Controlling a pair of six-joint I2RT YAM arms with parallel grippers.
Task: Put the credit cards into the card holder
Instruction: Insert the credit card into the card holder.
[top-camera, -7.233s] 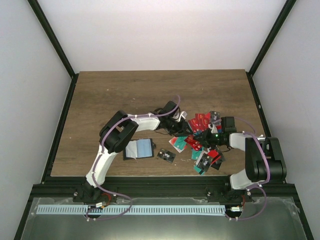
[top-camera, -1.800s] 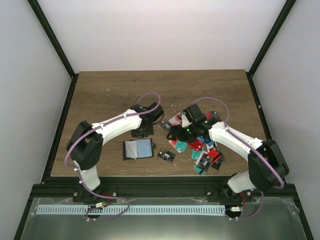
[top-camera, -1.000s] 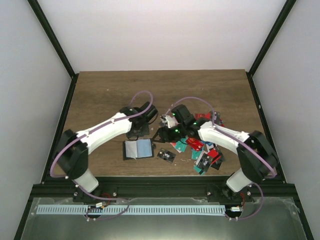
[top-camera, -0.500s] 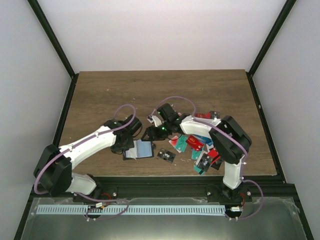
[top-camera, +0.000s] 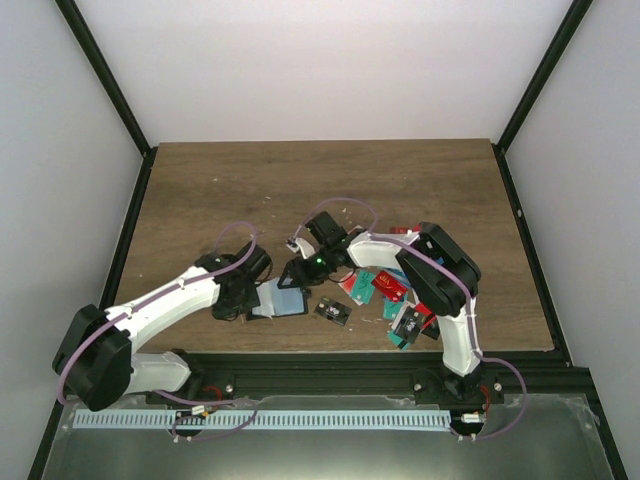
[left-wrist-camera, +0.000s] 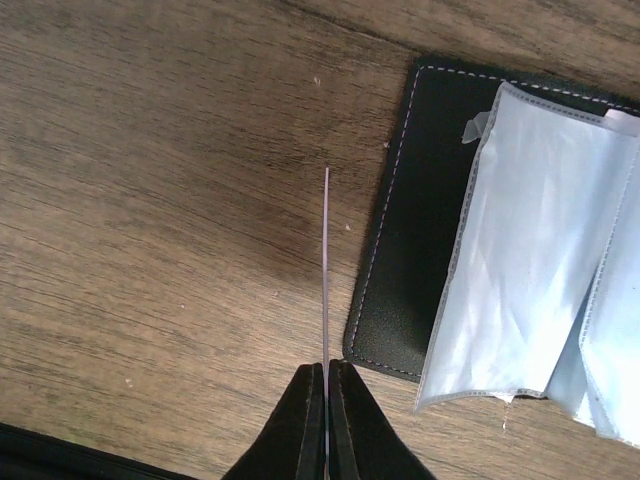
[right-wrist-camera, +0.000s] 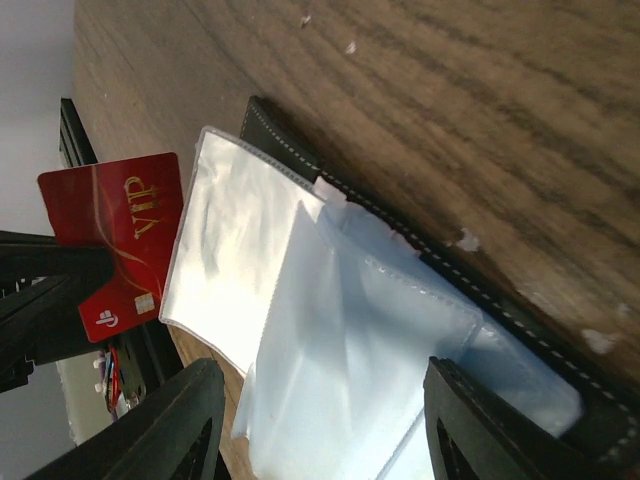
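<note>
The card holder (top-camera: 286, 300) lies open on the table, black cover (left-wrist-camera: 400, 250) down and light blue-grey sleeves (left-wrist-camera: 530, 250) up. My left gripper (top-camera: 240, 295) is just left of it, shut (left-wrist-camera: 327, 368) on a red VIP credit card (right-wrist-camera: 115, 240); the left wrist view shows this card edge-on (left-wrist-camera: 326, 260). My right gripper (top-camera: 298, 272) is open and empty, its jaws straddling the sleeves (right-wrist-camera: 320, 340) from the far side. The other credit cards (top-camera: 400, 290), red, teal and black, lie in a pile to the right.
A single black card (top-camera: 333, 311) lies between the holder and the pile, near the table's front edge. The wooden table (top-camera: 220, 190) is bordered by black rails. White walls rise on three sides.
My left gripper has carried the red card across to the holder's left edge. My right gripper has left the card pile and moved left over the open holder.
</note>
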